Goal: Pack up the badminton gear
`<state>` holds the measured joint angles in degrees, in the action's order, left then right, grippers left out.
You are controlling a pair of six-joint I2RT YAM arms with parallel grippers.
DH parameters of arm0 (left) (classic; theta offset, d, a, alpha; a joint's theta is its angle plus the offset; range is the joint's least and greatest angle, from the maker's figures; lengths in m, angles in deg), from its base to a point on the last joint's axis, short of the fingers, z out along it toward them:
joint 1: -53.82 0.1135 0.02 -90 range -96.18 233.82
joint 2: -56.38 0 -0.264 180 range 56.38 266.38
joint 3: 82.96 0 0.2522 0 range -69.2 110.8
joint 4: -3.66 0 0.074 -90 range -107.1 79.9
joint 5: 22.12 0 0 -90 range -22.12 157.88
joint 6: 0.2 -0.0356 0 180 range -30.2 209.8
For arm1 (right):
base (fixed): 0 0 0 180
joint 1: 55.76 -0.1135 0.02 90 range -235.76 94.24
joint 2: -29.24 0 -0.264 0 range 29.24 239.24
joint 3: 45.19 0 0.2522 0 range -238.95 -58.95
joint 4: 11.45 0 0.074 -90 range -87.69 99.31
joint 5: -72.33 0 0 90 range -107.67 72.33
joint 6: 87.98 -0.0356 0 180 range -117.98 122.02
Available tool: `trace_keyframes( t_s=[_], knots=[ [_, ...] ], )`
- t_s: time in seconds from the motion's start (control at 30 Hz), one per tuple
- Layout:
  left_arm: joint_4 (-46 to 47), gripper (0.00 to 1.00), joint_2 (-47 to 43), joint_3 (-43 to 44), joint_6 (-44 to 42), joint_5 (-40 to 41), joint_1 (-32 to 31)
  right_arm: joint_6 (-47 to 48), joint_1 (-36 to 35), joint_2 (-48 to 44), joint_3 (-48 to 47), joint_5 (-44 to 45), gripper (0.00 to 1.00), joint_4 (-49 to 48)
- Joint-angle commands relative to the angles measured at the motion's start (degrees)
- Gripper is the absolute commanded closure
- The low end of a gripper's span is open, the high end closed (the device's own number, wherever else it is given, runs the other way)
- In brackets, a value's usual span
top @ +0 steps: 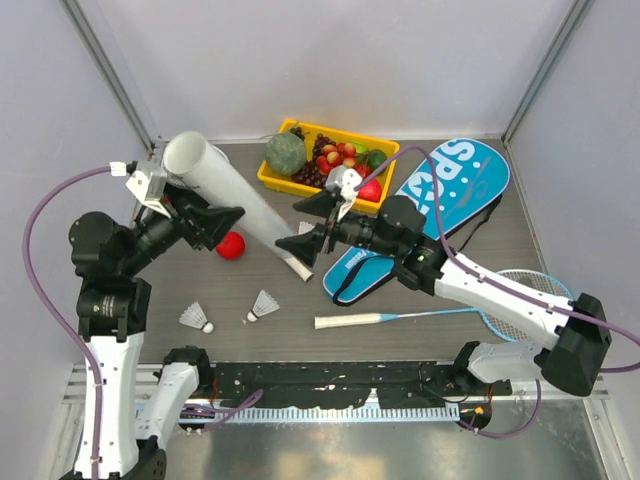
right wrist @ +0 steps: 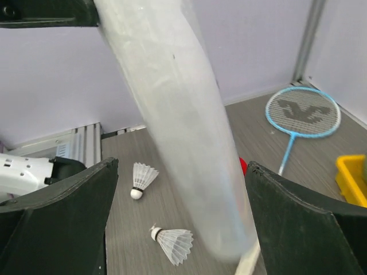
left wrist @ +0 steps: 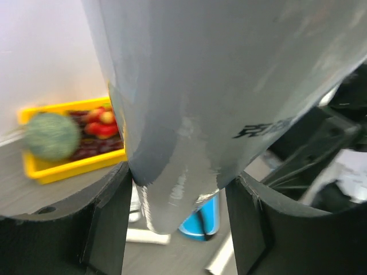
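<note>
From above, the left gripper squeezes the white tube, held up slanted; what is inside, I cannot tell. Three shuttlecocks lie loose; the blue bag lies flat. Left wrist: both fingers press the tube. It looks light, smooth and easy to dent, so hold its middle gently. Right wrist: the right gripper is wide open around the tube, not touching.
</note>
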<state>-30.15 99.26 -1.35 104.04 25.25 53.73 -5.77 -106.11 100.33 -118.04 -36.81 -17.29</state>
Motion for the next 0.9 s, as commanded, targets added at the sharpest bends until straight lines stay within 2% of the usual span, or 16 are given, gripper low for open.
trace_keyframes(
  t_s=[0.0, 0.23, 0.3, 0.33, 0.4, 0.43, 0.5, 0.63, 0.87],
  knots=[
    [19.68, 0.68, -2.53, -4.47, 19.93, -11.85, -2.45, 6.91, -4.05, 2.21, -4.45, -2.50, 0.05, -7.30],
    [38.92, 0.65, -1.74, -9.31, 36.98, -14.85, -3.59, 11.31, -8.01, 5.55, -4.72, 1.21, 0.02, -8.53],
    [43.41, 0.64, -0.86, -10.37, 40.94, -14.50, -3.51, 10.52, -8.62, 6.16, -4.55, 1.29, 0.17, -9.49],
    [45.43, 0.61, -0.60, -10.90, 42.35, -14.06, -3.59, 9.21, -8.89, 6.34, -4.28, 1.55, 0.32, -10.98],
    [49.56, 0.49, -0.25, -13.00, 44.03, -12.92, -3.94, 6.14, -9.24, 6.34, -2.97, 2.78, 0.49, -14.05],
    [51.67, 0.41, -0.07, -14.23, 44.55, -12.04, -4.12, 4.82, -9.33, 6.43, -1.74, 4.01, 0.56, -15.63],
    [56.76, 0.29, 0.02, -17.39, 46.13, -10.20, -4.47, 1.12, -9.77, 6.60, -0.33, 5.42, 0.61, -19.94],
    [65.74, 0.21, 2.30, -20.66, 48.69, -9.84, -5.96, -2.75, -11.00, 7.31, 0.73, 6.65, 0.64, -23.73],
    [68.65, 0.18, 4.94, -21.01, 48.78, -10.02, -9.74, -5.04, -12.49, 8.98, 1.08, 7.88, 0.65, -25.23]
  ],
)
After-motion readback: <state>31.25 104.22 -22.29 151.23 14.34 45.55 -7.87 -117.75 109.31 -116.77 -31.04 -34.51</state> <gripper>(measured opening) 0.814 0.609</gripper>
